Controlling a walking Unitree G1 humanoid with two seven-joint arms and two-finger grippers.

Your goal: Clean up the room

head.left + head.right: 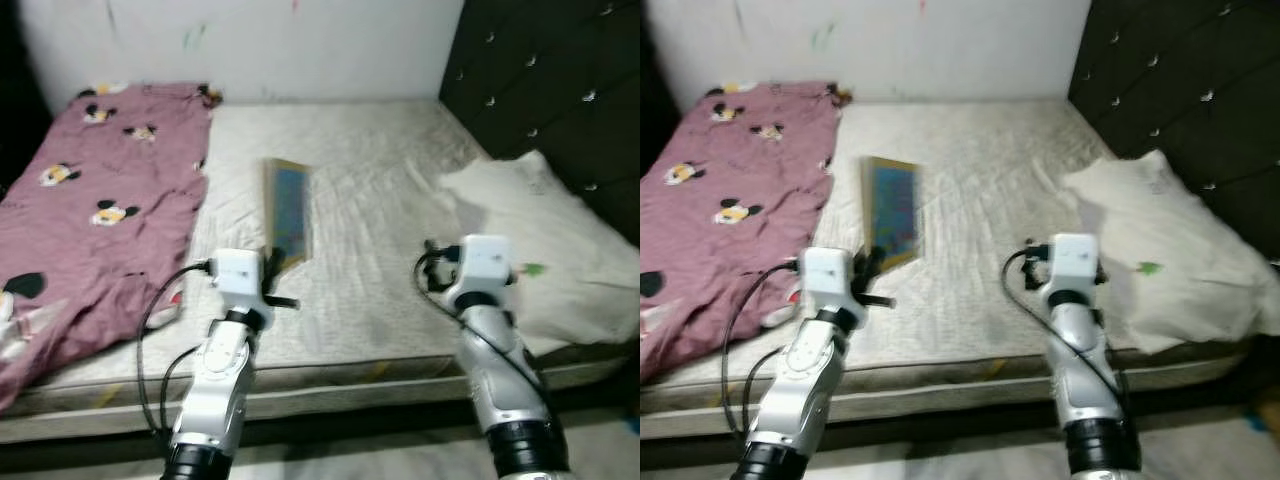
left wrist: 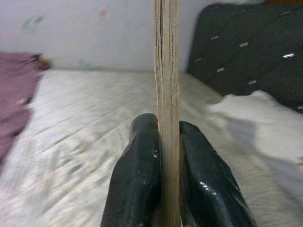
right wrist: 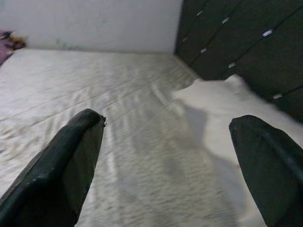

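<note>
1. The left gripper is clenched on the near edge of a thin book; in the left wrist view both black fingers press flat against the book's pale page edge, which rises straight between them.
2. The book has a blue cover with a yellowish border and reaches from the gripper out over the middle of the bare mattress, angled away from the robot.
3. The right gripper hangs over the mattress with its jaws released and spread wide, grasping nothing; striped quilted fabric shows between the fingers.
4. A maroon blanket printed with cartoon mice covers the robot's left side of the bed, just beside the book, its edge close to the left arm.
5. A white pillow lies on the right side against the dark tufted headboard, near the right gripper but apart from it.
6. A white wall with faint coloured marks stands behind the bed
</note>
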